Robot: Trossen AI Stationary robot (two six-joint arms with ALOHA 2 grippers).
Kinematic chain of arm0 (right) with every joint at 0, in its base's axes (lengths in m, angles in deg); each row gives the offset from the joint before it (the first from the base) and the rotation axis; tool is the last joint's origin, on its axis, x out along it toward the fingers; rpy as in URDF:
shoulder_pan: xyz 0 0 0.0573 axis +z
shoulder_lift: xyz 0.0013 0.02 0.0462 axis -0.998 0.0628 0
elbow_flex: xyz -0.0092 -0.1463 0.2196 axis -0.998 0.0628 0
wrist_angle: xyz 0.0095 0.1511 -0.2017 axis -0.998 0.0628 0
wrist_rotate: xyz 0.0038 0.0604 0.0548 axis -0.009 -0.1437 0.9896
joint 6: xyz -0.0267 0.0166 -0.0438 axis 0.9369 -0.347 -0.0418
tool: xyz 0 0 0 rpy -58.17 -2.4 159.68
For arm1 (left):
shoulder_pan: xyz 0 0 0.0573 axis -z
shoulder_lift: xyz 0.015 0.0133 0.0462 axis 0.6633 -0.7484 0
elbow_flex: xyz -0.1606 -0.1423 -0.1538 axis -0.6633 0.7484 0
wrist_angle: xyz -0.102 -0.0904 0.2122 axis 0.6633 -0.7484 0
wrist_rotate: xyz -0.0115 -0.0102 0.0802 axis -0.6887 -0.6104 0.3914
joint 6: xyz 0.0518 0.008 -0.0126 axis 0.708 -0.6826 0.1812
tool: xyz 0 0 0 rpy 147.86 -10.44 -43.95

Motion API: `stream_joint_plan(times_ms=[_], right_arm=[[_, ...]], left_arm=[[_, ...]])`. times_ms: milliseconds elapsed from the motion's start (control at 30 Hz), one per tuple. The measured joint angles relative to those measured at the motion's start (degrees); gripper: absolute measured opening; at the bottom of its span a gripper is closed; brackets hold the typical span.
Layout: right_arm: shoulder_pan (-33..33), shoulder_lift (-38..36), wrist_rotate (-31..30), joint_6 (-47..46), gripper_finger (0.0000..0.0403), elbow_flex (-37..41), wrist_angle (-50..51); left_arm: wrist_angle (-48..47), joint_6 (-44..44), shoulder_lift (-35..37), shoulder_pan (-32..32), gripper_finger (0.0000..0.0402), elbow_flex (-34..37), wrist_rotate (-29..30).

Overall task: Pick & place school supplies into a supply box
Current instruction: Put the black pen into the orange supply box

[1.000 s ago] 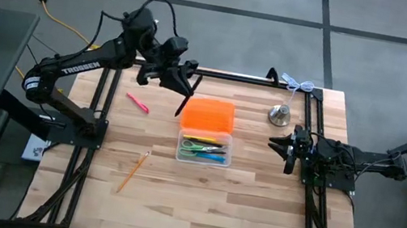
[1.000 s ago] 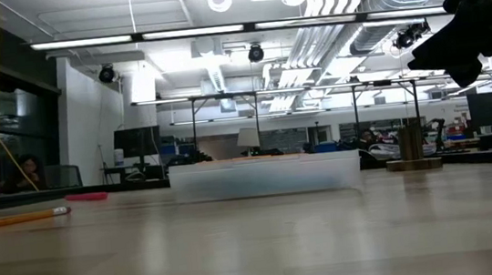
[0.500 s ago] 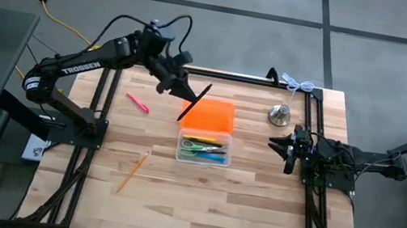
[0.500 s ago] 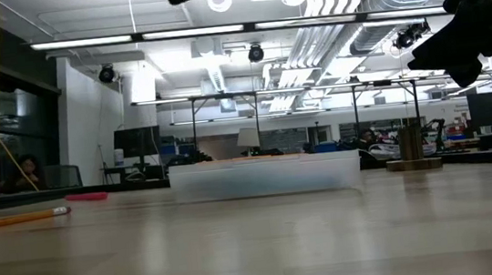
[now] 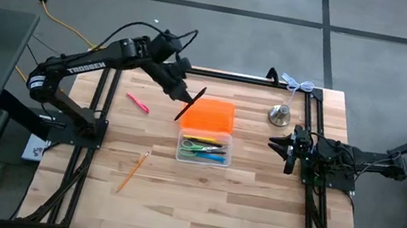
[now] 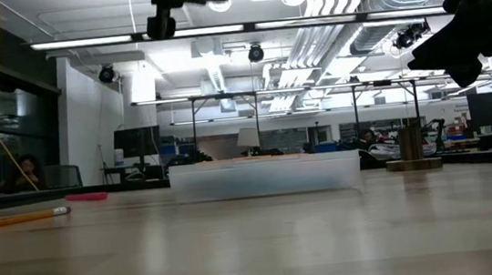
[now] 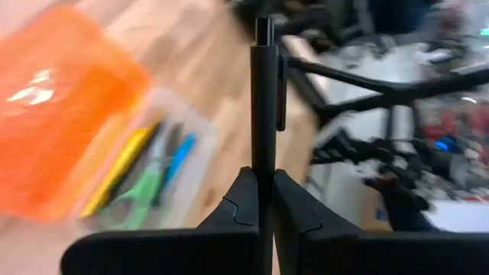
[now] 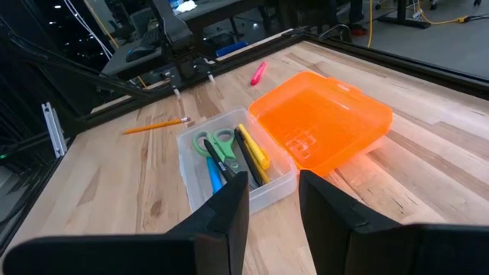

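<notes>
I have the black pen (image 7: pixel 263 99) pinched near its middle in the left jaws (image 7: pixel 260 200), above the orange lid (image 5: pixel 209 115); it looks light, stiff, slippery; the right jaws (image 8: pixel 273 200) wait spread.

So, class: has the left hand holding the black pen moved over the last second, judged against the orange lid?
Yes. In the high view the left hand, shut on the black pen, has shifted slightly toward the orange lid.
</notes>
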Motion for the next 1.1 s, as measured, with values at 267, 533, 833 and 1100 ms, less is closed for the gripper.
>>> stream_joint_plan(times_ms=[267,533,833,1100], right_arm=[[0.02,0.0,0.0,0.04,0.0094,0.0,-0.01],[0.02,0.0,-0.01,0.0,0.0094,0.0,0.01],[0.0,0.0,0.01,-0.05,0.0094,0.0,-0.01],[0.0,-0.01,0.01,-0.46,0.0094,0.0,-0.01]], left_arm=[[-5.18,0.5,-4.24,2.86,0.004,0.0,11.33],[-7.44,0.47,-8.43,6.72,0.004,0.01,22.39],[-9.84,-0.66,-9.47,10.72,0.004,0.02,31.81],[-10.67,-1.44,-9.47,13.01,0.004,0.02,33.88]])
